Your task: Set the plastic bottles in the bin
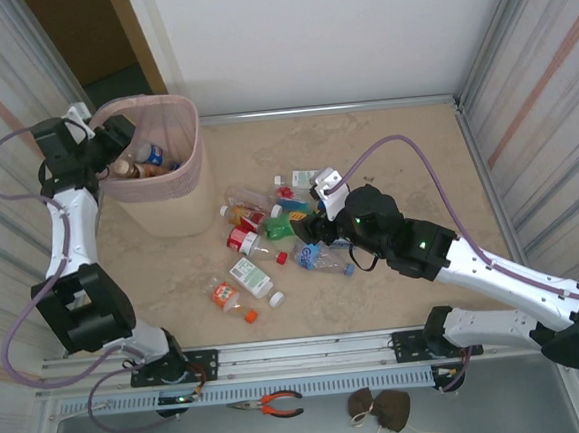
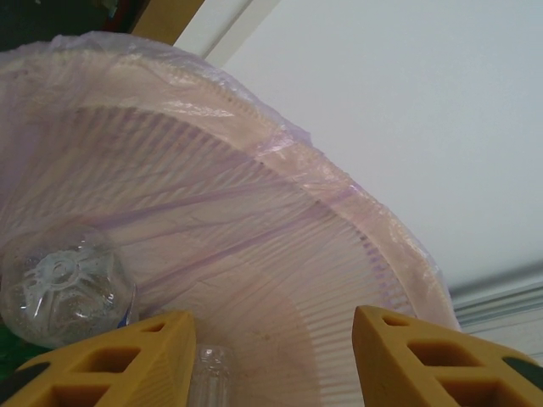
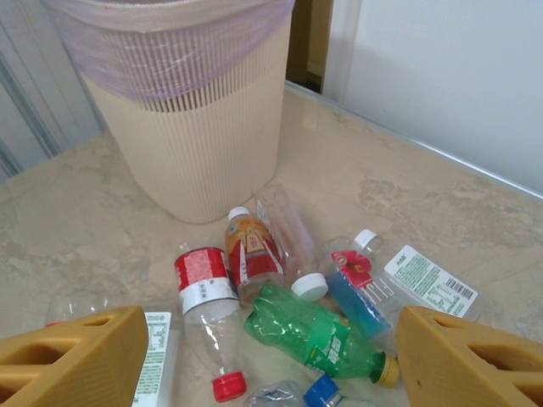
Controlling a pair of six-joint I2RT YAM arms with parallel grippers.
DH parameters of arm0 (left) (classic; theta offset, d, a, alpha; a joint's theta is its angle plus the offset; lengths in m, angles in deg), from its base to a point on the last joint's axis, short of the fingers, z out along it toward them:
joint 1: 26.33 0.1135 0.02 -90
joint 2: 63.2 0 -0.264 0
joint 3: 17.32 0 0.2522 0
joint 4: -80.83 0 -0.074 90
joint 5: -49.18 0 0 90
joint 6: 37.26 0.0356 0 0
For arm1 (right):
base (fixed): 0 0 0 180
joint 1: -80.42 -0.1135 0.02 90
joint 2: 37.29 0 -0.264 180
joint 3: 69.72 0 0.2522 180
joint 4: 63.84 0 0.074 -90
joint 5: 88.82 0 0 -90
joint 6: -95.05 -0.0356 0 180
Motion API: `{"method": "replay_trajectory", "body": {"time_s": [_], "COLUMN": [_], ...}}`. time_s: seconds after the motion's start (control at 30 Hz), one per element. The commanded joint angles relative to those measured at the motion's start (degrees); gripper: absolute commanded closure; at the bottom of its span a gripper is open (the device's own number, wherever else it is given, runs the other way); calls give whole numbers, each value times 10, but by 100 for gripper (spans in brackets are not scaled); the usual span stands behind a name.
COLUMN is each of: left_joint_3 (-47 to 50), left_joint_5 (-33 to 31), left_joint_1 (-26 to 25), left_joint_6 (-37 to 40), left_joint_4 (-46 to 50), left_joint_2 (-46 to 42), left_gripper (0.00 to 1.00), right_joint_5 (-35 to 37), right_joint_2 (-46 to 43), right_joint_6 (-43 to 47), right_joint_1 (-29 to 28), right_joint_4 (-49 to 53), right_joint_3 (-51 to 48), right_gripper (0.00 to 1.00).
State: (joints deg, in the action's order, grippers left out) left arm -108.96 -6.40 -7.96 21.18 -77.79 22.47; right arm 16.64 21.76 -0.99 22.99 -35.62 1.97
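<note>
- Yellow fingers [image 2: 127, 352] of the left gripper [image 2: 271, 360] stand apart with nothing clamped between them, hanging at the mouth of the bin [image 2: 254, 212].
- Just beside one of these fingers a clear bottle neck [image 2: 210, 373] pokes up. Past that same finger lies the ridged base of another clear bottle [image 2: 64, 288]. Both are within the bin's ribbed wall.
- Beyond the fingertips the wall curves up to a rim wrapped in a thin purple liner [image 2: 102, 51].
- On the right gripper [image 3: 271, 360] the fingers [image 3: 76, 352] are spread wide and empty, hovering above the bottle pile on the table [image 3: 407, 195].
- Between them lies a crumpled green bottle [image 3: 314, 335], touched by neither finger.
- Just ahead of it lie a red-labelled bottle [image 3: 204, 284], an orange-labelled bottle [image 3: 250, 250] and a blue bottle [image 3: 356, 301].
- Farther ahead, past the pile, the bin stands upright, well apart from this gripper.
- Seen from above, more bottles [image 1: 150, 159] lie inside the bin, just under the left gripper.
</note>
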Motion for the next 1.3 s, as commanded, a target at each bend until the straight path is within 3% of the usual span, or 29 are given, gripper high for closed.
{"method": "replay_trajectory", "body": {"time_s": [0.0, 0.33, 0.67, 0.8, 0.93, 1.13, 1.27], "left_joint_3": [-28, -63, -58, -32, 3, 91, 163], "left_joint_5": [2, 49, 53, 6, -87, -209, -250], "left_joint_1": [-1, -10, -66, -127, -223, -346, -389], "left_joint_6": [34, 70, 127, 143, 155, 106, 50], "left_joint_4": [21, 87, 216, 268, 322, 352, 356], "left_joint_2": [-40, -71, -138, -182, -230, -299, -331], "left_gripper": [48, 47, 46, 46, 45, 46, 46], "right_joint_5": [14, 11, 5, -3, -11, -33, -44], "right_joint_2": [-2, 8, 5, 4, 1, -12, -19], "right_joint_6": [-23, -81, -86, -85, -82, -77, -79], "right_joint_1": [6, 35, 39, 43, 50, 61, 68], "right_joint_4": [15, 58, 62, 56, 54, 49, 45], "right_joint_3": [-4, -1, -12, -17, -19, -31, -44], "right_gripper": [24, 24, 24, 23, 23, 23, 23]}}
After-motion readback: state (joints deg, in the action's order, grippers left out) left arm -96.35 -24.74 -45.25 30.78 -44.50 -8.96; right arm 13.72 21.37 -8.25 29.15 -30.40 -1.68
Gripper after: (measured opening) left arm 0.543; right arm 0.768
